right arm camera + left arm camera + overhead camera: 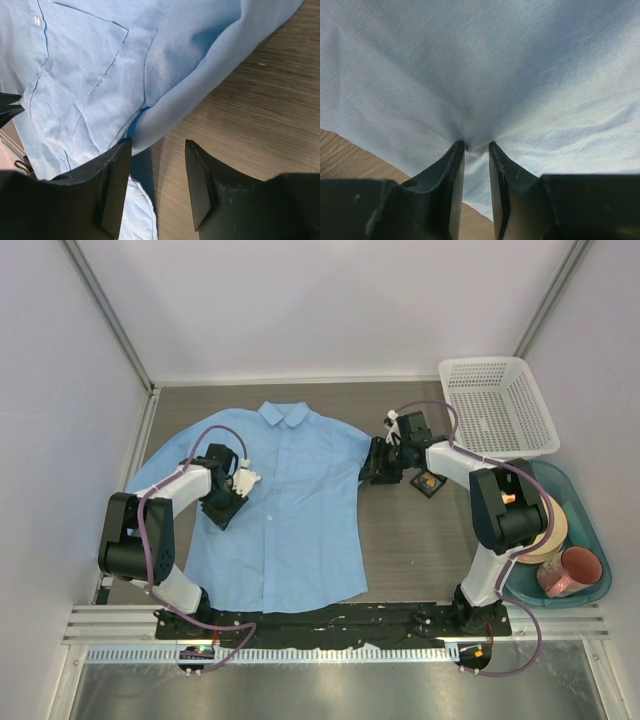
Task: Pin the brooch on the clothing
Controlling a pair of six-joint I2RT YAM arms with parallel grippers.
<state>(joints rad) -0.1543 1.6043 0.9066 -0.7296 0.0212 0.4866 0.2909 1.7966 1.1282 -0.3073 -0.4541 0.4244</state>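
While the overhead camera looks down, the light blue shirt [290,530] lies spread flat on the wooden table [410,550], collar toward the far wall. The left gripper [224,508] is down on the front panel on its own arm's side; its jaws are too small here to judge. The right gripper [377,467] sits at the edge of the opposite sleeve. Just beside it, on bare wood, lies a small black case [434,490] holding an orange speck, the brooch [428,481], too tiny to make out in detail and touching neither gripper. A white mesh basket [497,405] stands at the far right corner; a blue tray [585,525] nearer is partly hidden behind the right arm.

From the left wrist, the dark fingers [452,170] of the left gripper [476,146] are drawn almost together on a puckered pinch of shirt [485,65] cloth.

From the right wrist, the right gripper [157,145] has its jaws apart with nothing between them, over the folded sleeve edge of the shirt [100,60] and the table [260,115]. A chest pocket [87,45] and a button [36,20] show at upper left.
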